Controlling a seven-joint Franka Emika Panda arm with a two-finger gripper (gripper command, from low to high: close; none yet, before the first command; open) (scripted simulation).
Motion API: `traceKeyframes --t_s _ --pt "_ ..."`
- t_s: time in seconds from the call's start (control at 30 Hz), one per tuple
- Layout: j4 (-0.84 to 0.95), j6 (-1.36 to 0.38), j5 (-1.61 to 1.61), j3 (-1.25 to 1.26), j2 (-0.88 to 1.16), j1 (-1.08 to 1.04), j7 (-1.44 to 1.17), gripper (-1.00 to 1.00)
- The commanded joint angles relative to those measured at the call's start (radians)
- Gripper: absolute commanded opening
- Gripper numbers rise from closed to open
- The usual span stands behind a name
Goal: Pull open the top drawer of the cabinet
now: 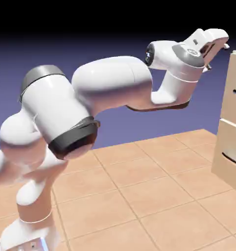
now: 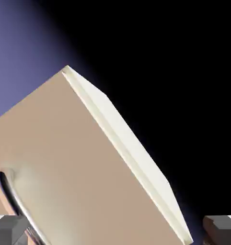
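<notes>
We have the hand (image 1: 219, 48) spread wide and empty, up near the cabinet (image 1: 232, 122) top at the exterior view's right, with the top drawer (image 2: 64, 162) handle (image 2: 17, 201) off beside one finger (image 2: 9, 228), so closing now would likely miss the bar.

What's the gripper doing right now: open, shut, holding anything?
Gripper: open and holding nothing; its tips sit wide apart, short of the top drawer, whose handle lies by one tip, not between them.

White arm (image 1: 110, 81), beige cabinet (image 1: 232, 122), shiny metal handle (image 2: 14, 198), tan tiled table (image 1: 154, 196).
</notes>
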Motion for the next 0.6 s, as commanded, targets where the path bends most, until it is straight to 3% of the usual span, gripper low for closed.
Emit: traceKeyframes --t_s 0.0,0.57 --pt "0.022 -0.003 -0.044 -0.029 -0.005 0.034 0.007 0.0" --pt "0.35 -0.056 -0.706 -0.47 -0.083 0.545 0.121 0.0"
